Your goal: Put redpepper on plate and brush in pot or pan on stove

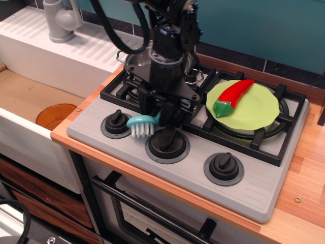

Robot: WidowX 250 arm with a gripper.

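The redpepper (232, 96) lies on the lime-green plate (259, 115), which rests on the right burner grate of the grey stove (254, 188). The light blue brush (141, 125) rests bristles down on the stove's front left, between two knobs. My gripper (158, 113) is closing on the brush's handle, which the fingers mostly hide. The steel pot (133, 63) sits on the left burner right behind the gripper and is largely hidden by the arm.
Three black knobs (223, 168) line the stove's front. A white sink with a grey faucet (62, 20) is at the left, with an orange-brown disc (55, 116) in the basin. The wooden counter (310, 203) edges the stove on the right.
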